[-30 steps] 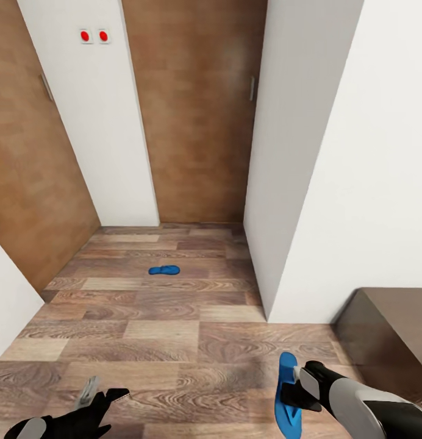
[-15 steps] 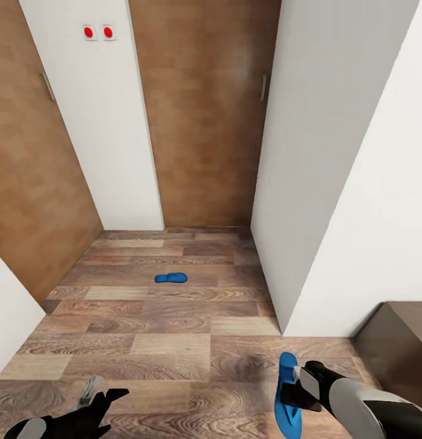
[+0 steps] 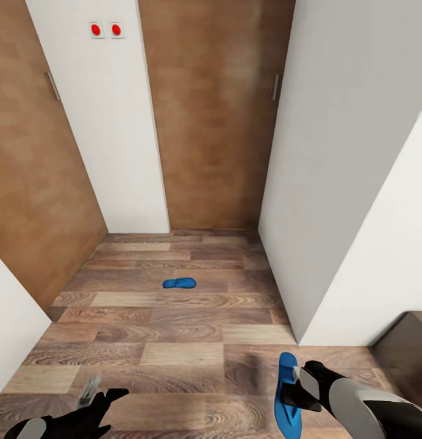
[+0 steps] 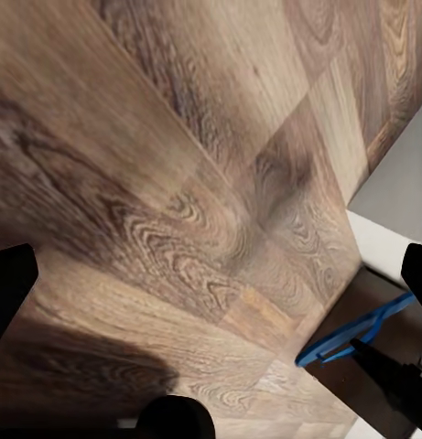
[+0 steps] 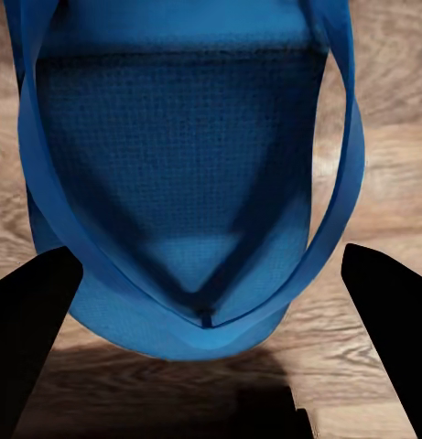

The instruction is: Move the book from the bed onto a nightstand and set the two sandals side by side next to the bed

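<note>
A wood-plank floor (image 3: 174,317) in mixed brown tones runs back into a narrow recess closed by a tall brown wooden door (image 3: 211,116) with a slim metal handle (image 3: 275,86). White walls (image 3: 351,152) flank the recess, and a second wooden door (image 3: 34,177) stands along the left side. Two red round switches (image 3: 106,29) sit high on the white wall panel between the doors, and a dark brown piece of furniture (image 3: 412,353) juts in at the right edge.

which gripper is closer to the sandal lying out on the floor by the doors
Left, by a small margin. The left gripper sits low at the near left, the far sandal ahead and to its right. The right gripper is at the near right, carrying the other sandal.
</note>
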